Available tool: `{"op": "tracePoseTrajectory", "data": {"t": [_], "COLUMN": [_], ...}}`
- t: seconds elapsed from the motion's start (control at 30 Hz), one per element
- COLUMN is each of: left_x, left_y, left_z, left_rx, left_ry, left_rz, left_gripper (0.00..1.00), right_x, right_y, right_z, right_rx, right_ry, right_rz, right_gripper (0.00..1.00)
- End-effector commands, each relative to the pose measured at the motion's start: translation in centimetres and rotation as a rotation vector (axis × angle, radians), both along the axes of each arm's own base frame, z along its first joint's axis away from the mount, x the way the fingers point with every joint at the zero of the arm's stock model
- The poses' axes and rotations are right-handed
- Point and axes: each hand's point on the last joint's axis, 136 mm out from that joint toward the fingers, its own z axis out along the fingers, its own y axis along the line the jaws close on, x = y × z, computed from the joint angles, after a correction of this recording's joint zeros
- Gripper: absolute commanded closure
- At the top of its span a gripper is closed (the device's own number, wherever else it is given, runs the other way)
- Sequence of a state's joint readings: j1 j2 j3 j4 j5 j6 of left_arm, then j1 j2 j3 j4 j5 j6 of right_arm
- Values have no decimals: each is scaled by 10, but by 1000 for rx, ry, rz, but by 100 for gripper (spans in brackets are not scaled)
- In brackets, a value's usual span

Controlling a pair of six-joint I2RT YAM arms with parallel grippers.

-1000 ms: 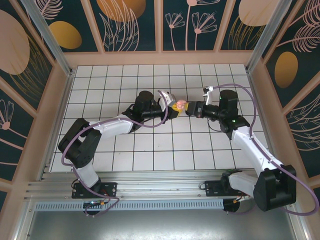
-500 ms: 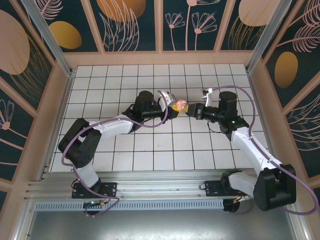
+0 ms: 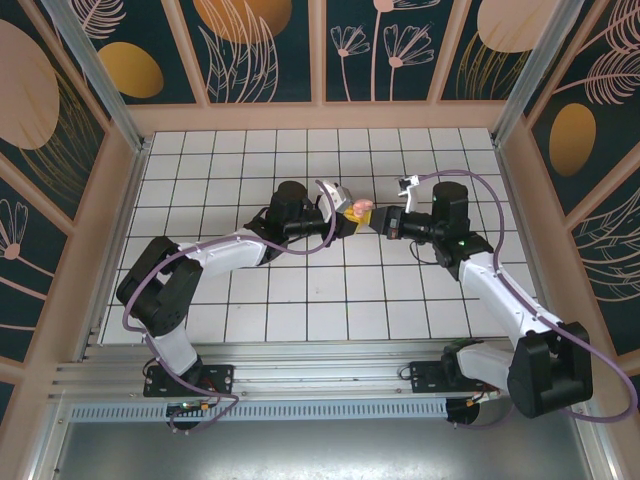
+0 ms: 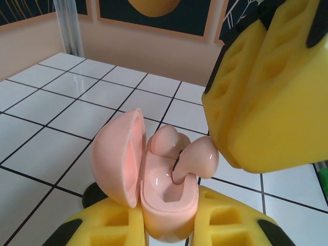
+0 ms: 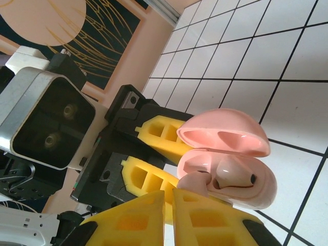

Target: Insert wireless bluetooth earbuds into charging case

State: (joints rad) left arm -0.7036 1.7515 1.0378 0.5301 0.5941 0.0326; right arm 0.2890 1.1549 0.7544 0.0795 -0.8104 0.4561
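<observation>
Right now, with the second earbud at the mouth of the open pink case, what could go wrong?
The earbud beside the right fingers is tilted, its stem just entering the free slot; pressing on could jam it or make it slip out.
The case is gripped low by the left fingers, so a sideways push might twist it loose.
The open lid stands right beside the slot and could be bumped.
</observation>
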Motion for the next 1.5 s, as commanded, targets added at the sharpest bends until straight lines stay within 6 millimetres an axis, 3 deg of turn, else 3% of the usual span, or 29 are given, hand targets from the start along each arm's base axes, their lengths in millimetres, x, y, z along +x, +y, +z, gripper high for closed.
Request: {"op": "tracePoseTrajectory", "data": {"t": [0.0,0.43,0.83,0.97,1.47], "left_x": [-2,-2,-3,-4,-3], "left_y": [-6,-6,-7,-7,-6], "left_z": [15,15,17,18,20], "left_rx": [-27,-30,-31,-33,-31], "left_ry": [-35,-34,-40,-44,-47], "left_rz": [-29,-30,-37,-38,-37], "left_gripper": [96,96,96,96,96], "right_x": [1,-4,-1,3,2], "right_y": [6,-2,-23,-20,-5], "right_z": [12,31,15,15,10], "right_rx": [23,13,-16,-2,18], "right_ry": [-29,-76,-43,-41,-24], "right_rz": [19,-11,-76,-63,-6], "right_gripper": [87,68,69,65,67]}}
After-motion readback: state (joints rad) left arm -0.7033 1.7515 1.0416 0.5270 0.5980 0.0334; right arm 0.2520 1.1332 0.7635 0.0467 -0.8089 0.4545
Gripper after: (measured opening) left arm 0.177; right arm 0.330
